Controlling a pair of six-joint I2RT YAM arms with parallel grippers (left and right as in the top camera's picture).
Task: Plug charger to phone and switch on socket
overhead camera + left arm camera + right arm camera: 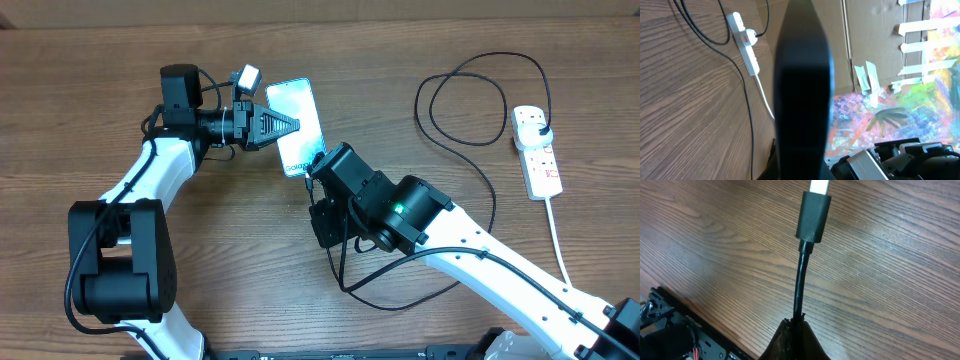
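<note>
Right end effector point(793, 330): narrow, pinched on the charger point(800, 280) cable a short way behind the connector point(813, 215). The connector stands straight out ahead of the fingertips, its nose against the lit end of the phone point(300, 120). Fully seated or not: cannot tell, since the joint sits at the frame edge in the right wrist view.

Left end effector point(283, 125): across the phone from the right one, closed on its long side and bracing it. The left wrist view gives only a dark blurred slab dead ahead, so the grip is judged from overhead.

Step in hand, as I judge it: insertion. To do it well, push along the connector's own axis with no sideways load. The short free run of cable ahead of the fingertips can flex, so advance slowly and keep it straight. The left arm should resist the push squarely.

Further out: the cable loops over the bench point(120, 60) to the plug point(540, 125), seated in the socket point(537, 160), well apart from both end effectors. The red-marked switches point(746, 37) are a later step, not yet done.
</note>
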